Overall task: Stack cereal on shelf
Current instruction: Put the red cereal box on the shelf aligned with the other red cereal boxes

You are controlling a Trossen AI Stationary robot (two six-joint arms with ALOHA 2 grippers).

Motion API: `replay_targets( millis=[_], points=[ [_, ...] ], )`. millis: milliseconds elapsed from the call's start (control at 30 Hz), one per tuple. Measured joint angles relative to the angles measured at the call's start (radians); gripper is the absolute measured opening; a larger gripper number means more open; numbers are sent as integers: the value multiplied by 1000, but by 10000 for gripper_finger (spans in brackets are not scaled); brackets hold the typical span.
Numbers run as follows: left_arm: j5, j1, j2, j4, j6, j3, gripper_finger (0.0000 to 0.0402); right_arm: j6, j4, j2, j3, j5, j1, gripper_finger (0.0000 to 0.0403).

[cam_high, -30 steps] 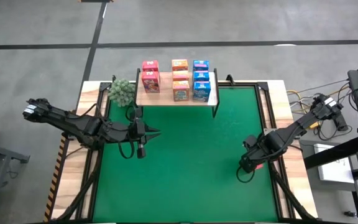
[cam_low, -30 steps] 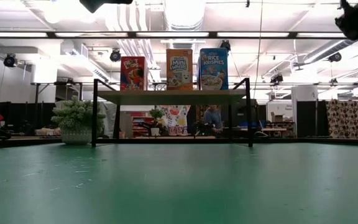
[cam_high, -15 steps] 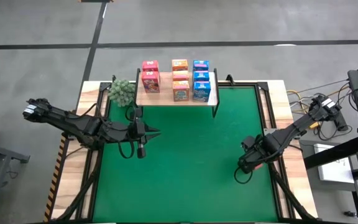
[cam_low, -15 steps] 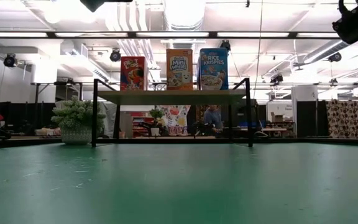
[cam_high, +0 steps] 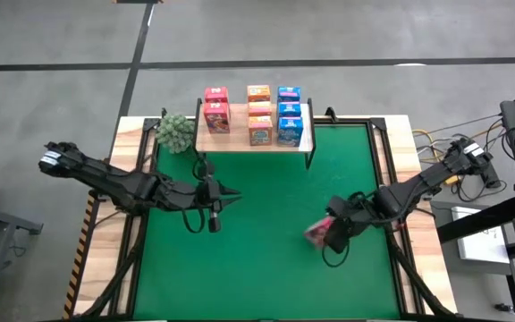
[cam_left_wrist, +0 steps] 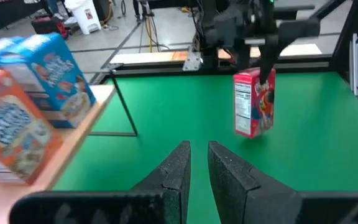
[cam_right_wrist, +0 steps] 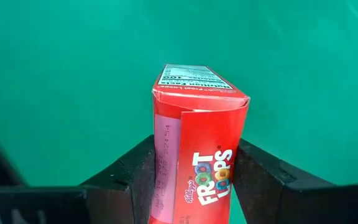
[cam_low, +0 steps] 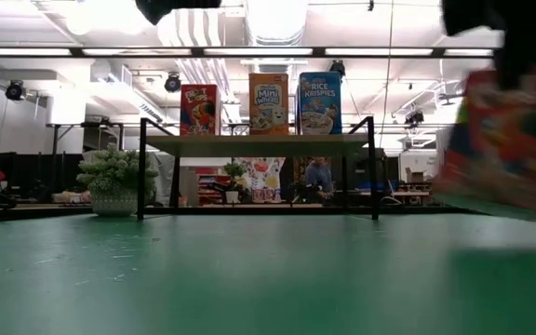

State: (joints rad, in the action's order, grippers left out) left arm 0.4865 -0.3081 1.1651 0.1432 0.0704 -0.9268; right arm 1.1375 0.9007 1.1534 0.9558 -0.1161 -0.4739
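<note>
The shelf [cam_high: 240, 146] stands at the table's far edge, with several cereal boxes [cam_high: 259, 114] upright on it in a pink-red, an orange and a blue row. They also show in the low view [cam_low: 268, 102]. My right gripper [cam_high: 333, 234] hangs over the green mat, right of the middle, shut on one pink-red cereal box [cam_high: 317, 233] [cam_right_wrist: 197, 137]. The left wrist view shows this box [cam_left_wrist: 253, 102] from farther off. My left gripper [cam_high: 217, 200] [cam_left_wrist: 194, 163] hovers left of the middle, fingers together, nothing between them. My right gripper pinches the pink-red box between its two fingers, one on each of two opposite sides [cam_right_wrist: 165, 163], at the box's upper end [cam_left_wrist: 261, 78]. The fingers come from above, slanting down. The box hangs below them, clear of the mat and a little tilted [cam_low: 501, 140].
A small green plant [cam_high: 175, 132] in a pot stands left of the shelf. The green mat [cam_high: 266, 268] lies bare between the arms and toward the near edge. Wooden borders and black frame bars run along the table's sides.
My right gripper has swung from the table's right edge toward the middle and turned, bringing the pink-red box out over the mat and into the low view. My left gripper has shifted a little toward the middle.
</note>
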Motion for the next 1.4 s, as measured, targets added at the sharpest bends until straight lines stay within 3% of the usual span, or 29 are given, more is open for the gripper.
replay_targets(
  millis=[267,633,767,1133,1400],
  points=[
    [-1,-17,94,-98,9,-5,39,-484,-297,4,0,-11,155,171],
    [-55,-19,113,-105,71,-26,47,-902,-404,50,6,-10,304,171],
    [-81,-19,113,-105,86,-26,84,-1017,-412,103,41,-17,321,171],
    [-101,-16,184,-96,130,-21,240,-1299,-401,297,248,-16,331,171],
    [-25,-15,241,-77,143,-20,248,-1427,-352,408,394,-16,331,171]
  ],
)
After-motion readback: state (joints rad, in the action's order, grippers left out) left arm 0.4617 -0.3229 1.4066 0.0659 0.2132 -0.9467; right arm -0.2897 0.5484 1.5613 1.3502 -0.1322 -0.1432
